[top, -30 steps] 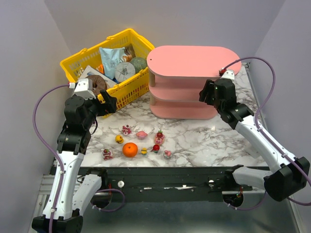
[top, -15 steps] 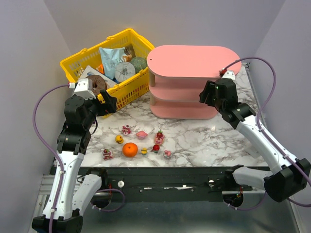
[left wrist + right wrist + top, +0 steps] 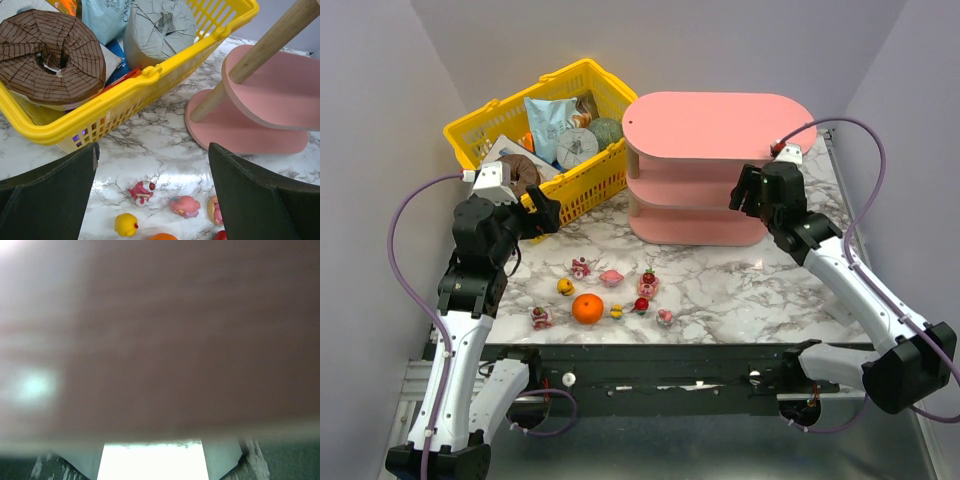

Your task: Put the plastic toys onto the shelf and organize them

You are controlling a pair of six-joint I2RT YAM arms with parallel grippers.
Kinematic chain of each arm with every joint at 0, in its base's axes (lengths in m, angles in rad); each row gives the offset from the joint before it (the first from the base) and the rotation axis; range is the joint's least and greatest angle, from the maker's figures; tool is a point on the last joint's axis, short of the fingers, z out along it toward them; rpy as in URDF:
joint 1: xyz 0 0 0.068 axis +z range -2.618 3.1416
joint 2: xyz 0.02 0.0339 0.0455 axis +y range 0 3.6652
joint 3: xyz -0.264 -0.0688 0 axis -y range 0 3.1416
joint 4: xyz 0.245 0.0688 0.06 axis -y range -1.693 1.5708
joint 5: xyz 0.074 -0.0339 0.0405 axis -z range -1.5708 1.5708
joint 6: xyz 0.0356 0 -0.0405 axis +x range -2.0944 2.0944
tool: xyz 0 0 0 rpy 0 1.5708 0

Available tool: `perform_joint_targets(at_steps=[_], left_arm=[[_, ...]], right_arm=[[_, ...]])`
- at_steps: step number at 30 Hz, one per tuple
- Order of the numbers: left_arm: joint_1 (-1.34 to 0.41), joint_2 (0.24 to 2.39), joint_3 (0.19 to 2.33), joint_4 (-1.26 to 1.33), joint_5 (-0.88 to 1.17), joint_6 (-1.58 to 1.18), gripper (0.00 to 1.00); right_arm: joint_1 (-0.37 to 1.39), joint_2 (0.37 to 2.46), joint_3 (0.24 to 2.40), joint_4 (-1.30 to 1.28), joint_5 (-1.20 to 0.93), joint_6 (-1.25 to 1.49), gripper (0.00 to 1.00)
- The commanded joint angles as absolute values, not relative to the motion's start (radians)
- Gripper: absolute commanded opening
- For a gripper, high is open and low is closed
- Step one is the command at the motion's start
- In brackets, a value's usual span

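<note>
Several tiny plastic toys lie on the marble table near its front: a red-and-white one (image 3: 581,267), a pink one (image 3: 611,277), a yellow one (image 3: 565,287) and others around the orange ball (image 3: 587,309). The pink three-tier shelf (image 3: 710,170) stands at the back right. My left gripper (image 3: 545,215) is open and empty, above and left of the toys. Its wrist view shows the red-and-white toy (image 3: 142,192), the pink toy (image 3: 184,205) and the yellow toy (image 3: 125,224) between the fingers. My right gripper (image 3: 750,190) is close against the shelf's right end. A blurred pink board (image 3: 160,340) fills its wrist view.
A yellow mesh basket (image 3: 500,115) with packaged goods stands at the back left, its rim close to the left gripper; it also shows in the left wrist view (image 3: 150,80). The shelf's lower boards and a wooden post (image 3: 265,115) show there too. Purple-grey walls enclose the table.
My right gripper has opened slightly beside the shelf's right end. The left arm and the toys have not moved.
</note>
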State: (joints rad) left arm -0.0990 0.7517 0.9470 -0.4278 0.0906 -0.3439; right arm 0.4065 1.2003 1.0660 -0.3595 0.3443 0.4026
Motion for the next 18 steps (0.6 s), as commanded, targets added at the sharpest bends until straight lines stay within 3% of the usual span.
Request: perform_joint_targets(at_steps=[1, 18], left_arm=[[-0.094, 0.752, 0.933, -0.417, 0.103, -0.342, 0.99], [-0.094, 0.753, 0.933, -0.416, 0.107, -0.342, 0.99]], right_arm=[[0.4, 1.215, 1.014, -0.272, 0.365, 0.407, 0.74], [0.4, 1.158, 0.885, -0.072, 0.362, 0.241, 0.61]])
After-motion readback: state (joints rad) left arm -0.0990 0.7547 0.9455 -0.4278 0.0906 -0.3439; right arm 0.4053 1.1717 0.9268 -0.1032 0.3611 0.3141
